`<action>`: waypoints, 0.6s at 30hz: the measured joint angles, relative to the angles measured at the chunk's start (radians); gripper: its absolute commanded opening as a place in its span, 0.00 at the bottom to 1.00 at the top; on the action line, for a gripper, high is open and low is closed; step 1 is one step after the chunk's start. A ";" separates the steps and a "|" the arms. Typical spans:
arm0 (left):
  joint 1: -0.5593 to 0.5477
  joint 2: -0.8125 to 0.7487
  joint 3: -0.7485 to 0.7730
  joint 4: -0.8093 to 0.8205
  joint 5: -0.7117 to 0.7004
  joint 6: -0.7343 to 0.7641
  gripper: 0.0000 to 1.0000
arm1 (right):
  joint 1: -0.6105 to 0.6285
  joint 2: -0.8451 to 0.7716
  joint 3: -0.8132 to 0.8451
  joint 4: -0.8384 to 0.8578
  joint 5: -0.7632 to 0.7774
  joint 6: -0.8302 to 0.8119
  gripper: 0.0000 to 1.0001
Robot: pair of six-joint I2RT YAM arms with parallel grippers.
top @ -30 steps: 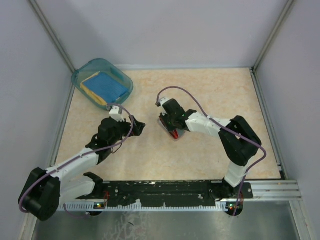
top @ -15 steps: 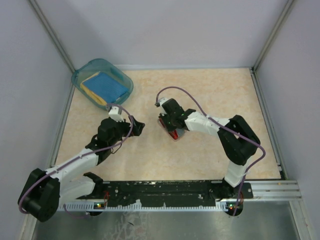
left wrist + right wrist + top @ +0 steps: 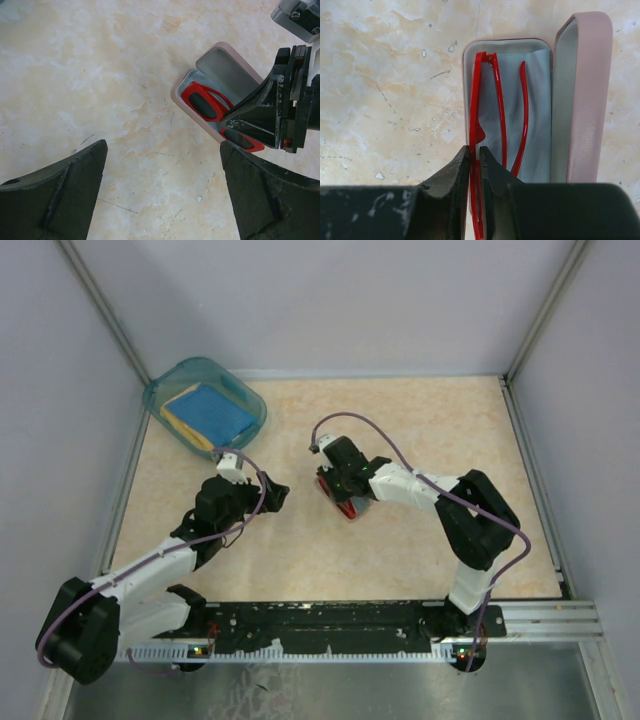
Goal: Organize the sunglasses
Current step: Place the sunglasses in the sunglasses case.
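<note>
A: Where are the sunglasses (image 3: 478, 135) found?
B: Inside the open case (image 3: 585, 100), frame front pinched by the nearly closed right claw (image 3: 475, 167); the left claw (image 3: 163, 146) is spread wide, empty.
A: Handling?
B: Judged light, thin, easily bent; the frame front should be gripped, gently.

The beige surface (image 3: 300, 560) bears an open pink case (image 3: 590, 100) (near its middle) — and a teal bin (image 3: 204, 400), far-left.
</note>
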 measured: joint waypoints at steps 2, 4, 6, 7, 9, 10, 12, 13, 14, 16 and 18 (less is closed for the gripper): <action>0.000 -0.001 0.000 0.000 0.000 0.000 1.00 | 0.000 0.001 0.000 0.000 0.000 0.000 0.17; 0.000 -0.002 -0.001 0.000 -0.001 0.000 1.00 | 0.000 0.003 0.000 0.000 0.000 0.000 0.18; 0.000 -0.004 -0.001 0.000 -0.001 0.000 1.00 | 0.000 0.005 0.000 0.000 0.000 0.000 0.19; 0.000 -0.004 -0.001 0.000 -0.001 0.000 1.00 | 0.000 0.006 0.000 0.000 0.000 0.000 0.19; 0.000 -0.004 -0.002 0.000 -0.001 0.000 1.00 | 0.000 0.006 0.000 0.000 0.000 0.000 0.20; 0.000 -0.004 -0.002 0.000 -0.001 0.000 1.00 | 0.000 0.006 0.000 0.000 0.001 0.000 0.20; 0.000 -0.004 -0.002 0.000 -0.001 0.000 1.00 | 0.000 0.006 0.000 0.000 0.001 0.000 0.20; 0.000 -0.005 -0.002 0.000 -0.001 0.000 1.00 | 0.000 0.006 0.000 0.000 0.002 0.000 0.20; 0.000 -0.005 -0.003 0.000 -0.001 0.000 1.00 | 0.000 0.006 0.000 0.000 0.002 0.000 0.20; 0.000 -0.008 -0.003 0.000 -0.001 0.000 1.00 | 0.000 0.006 0.000 0.000 0.005 0.000 0.20; 0.000 -0.011 -0.003 0.000 -0.001 0.000 1.00 | 0.000 0.006 0.000 0.000 0.010 0.000 0.20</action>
